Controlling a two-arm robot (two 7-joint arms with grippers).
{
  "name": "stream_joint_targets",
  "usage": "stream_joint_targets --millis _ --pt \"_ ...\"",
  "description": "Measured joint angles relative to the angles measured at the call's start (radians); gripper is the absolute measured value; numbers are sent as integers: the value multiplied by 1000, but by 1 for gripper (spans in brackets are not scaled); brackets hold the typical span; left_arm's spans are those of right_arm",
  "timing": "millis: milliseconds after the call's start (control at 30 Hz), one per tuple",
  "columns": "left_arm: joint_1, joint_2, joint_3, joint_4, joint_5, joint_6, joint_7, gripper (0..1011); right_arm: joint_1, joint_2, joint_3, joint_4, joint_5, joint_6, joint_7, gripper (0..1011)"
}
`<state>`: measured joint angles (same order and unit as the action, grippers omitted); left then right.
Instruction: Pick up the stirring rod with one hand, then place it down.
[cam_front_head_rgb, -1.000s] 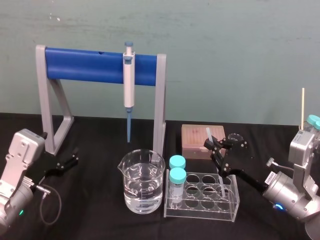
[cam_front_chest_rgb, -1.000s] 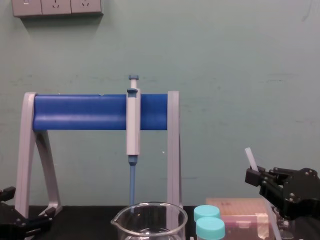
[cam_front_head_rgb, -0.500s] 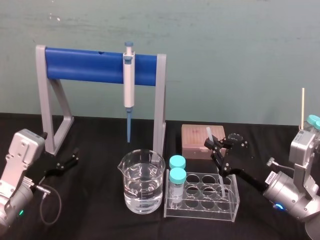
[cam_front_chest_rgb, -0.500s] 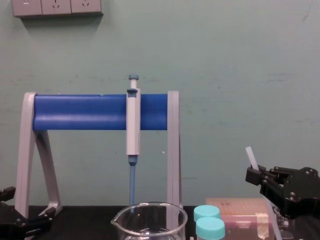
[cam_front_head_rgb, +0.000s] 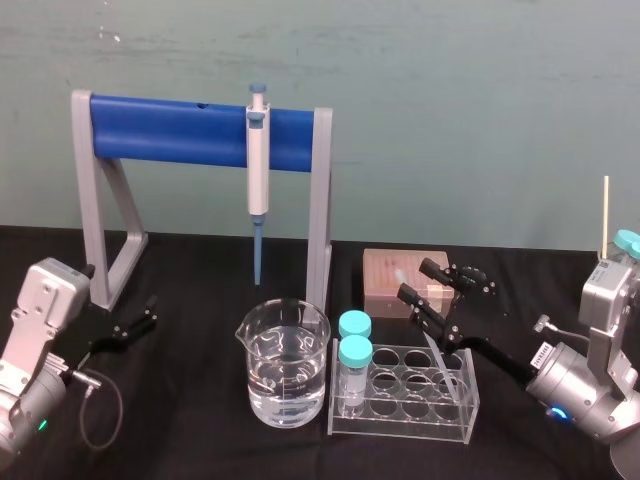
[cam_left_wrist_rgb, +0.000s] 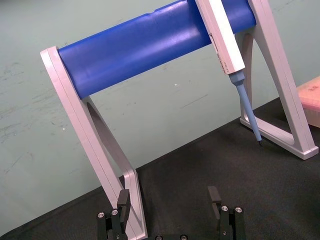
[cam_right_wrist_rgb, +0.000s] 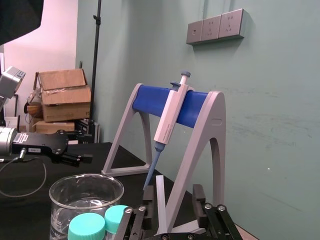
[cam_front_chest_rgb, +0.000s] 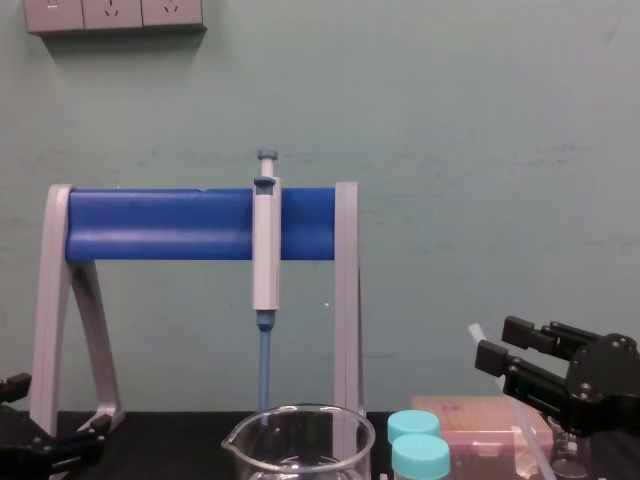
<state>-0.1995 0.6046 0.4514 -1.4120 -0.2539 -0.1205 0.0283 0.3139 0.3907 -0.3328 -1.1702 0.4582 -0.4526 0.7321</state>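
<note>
- Two capped vials (cam_front_head_rgb: 353, 355) stand up front in the rack (cam_front_head_rgb: 400, 418), beaker (cam_front_head_rgb: 283, 375) beside.
- Rod (cam_right_wrist_rgb: 160, 202) leans tilted in that rack, its top between the spread fingers (cam_front_head_rgb: 435, 268) of the right end effector (cam_front_head_rgb: 412, 278).
- Left end effector (cam_front_head_rgb: 147, 313) is low at the counter's (cam_front_head_rgb: 200, 440) left, fingers apart.
- Pipette (cam_front_head_rgb: 258, 170) hangs on the far stand (cam_front_head_rgb: 180, 130).

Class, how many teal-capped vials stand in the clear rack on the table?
2. Both stand at the left end of the clear rack: the front vial and the rear vial right behind it. None looks hidden.
</note>
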Motion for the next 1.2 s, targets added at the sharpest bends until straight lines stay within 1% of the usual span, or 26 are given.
stream_joint_targets --millis 33,100,167,200,233,300,333,367,567,633,900,933,1033,1133,1167,1200 --pt "0 0 0 0 0 0 0 1000 0 0 0 0 0 0 0 484" --pt "0 0 0 0 0 0 0 1000 0 0 0 0 0 0 0 585" --pt "0 0 0 0 0 0 0 1001 0 0 0 0 0 0 0 627" --pt "0 0 0 0 0 0 0 1000 0 0 0 0 1 0 0 686" --pt "0 0 0 0 0 0 0 1000 0 0 0 -1 1 0 0 686" --pt "0 0 0 0 0 0 0 1000 0 0 0 0 1 0 0 748" --pt "0 0 0 0 0 0 0 1000 0 0 0 0 1 0 0 804" --pt "0 0 0 0 0 0 0 1000 0 0 0 -1 1 0 0 835" --pt "0 0 0 0 0 0 0 1000 0 0 0 -1 1 0 0 985" --pt "0 0 0 0 0 0 0 1000 0 0 0 -1 1 0 0 1003" --pt "0 0 0 0 0 0 0 1000 -1 1 0 -5 -1 0 -1 1003" --pt "0 0 0 0 0 0 0 1000 -6 4 0 -26 -8 -4 -8 1003" --pt "0 0 0 0 0 0 0 1000 -11 5 0 -45 -15 -13 -17 1003" --pt "0 0 0 0 0 0 0 1000 -26 6 10 -87 -41 -42 -49 1003" --pt "0 0 0 0 0 0 0 1000 -26 6 10 -87 -41 -42 -49 1003" --pt "0 0 0 0 0 0 0 1000 -35 5 17 -107 -50 -56 -65 1003"
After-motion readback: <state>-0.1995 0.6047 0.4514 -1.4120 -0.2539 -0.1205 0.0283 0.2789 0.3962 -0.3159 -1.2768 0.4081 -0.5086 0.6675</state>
